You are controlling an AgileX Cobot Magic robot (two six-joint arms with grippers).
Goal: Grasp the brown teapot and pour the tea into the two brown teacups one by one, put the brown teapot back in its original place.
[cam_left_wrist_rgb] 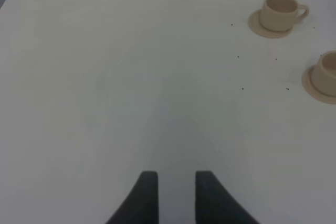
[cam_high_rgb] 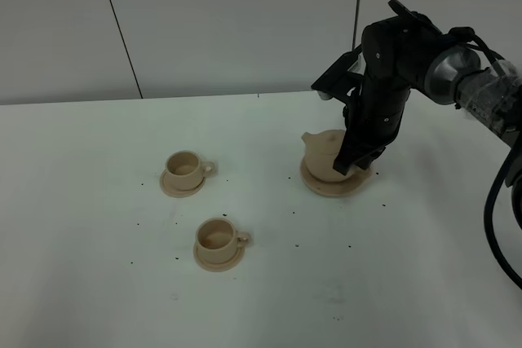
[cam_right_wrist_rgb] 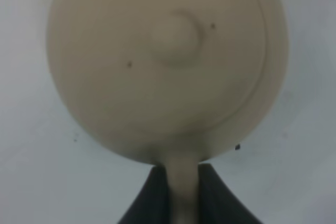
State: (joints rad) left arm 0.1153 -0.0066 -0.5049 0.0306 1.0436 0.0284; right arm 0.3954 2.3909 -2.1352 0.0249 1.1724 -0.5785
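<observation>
**Clamped on the handle, pot down on its saucer**

Starting on the right of the white table (cam_high_rgb: 81, 226): gripping the brown teapot (cam_high_rgb: 323, 151) by its loop handle (cam_right_wrist_rgb: 182, 179) with the right gripper (cam_high_rgb: 356, 162), pinched narrow around that thin strap of clay. From the wrist, looking straight down on the domed lid and its knob (cam_right_wrist_rgb: 176, 38), with a dark finger (cam_right_wrist_rgb: 157, 198) pressed to either side of the handle. Upright, by the look of it, and resting on the wide round saucer (cam_high_rgb: 334, 188), spout aimed left towards the cups.

Swinging left now: picking out the far teacup (cam_high_rgb: 186, 166), upright on its small saucer (cam_high_rgb: 171, 187), handle out to the right. Nearer the camera, the near teacup (cam_high_rgb: 217, 236), same pose on a matching saucer (cam_high_rgb: 209, 264). Both well apart from the pot, and apart from each other.

Over to the left gripper (cam_left_wrist_rgb: 176, 195): hovering above bare tabletop, parted only narrowly, holding nothing, with both cups off to one side in its wrist view. Scattered across the surface, tiny dark specks (cam_high_rgb: 295, 213).
</observation>
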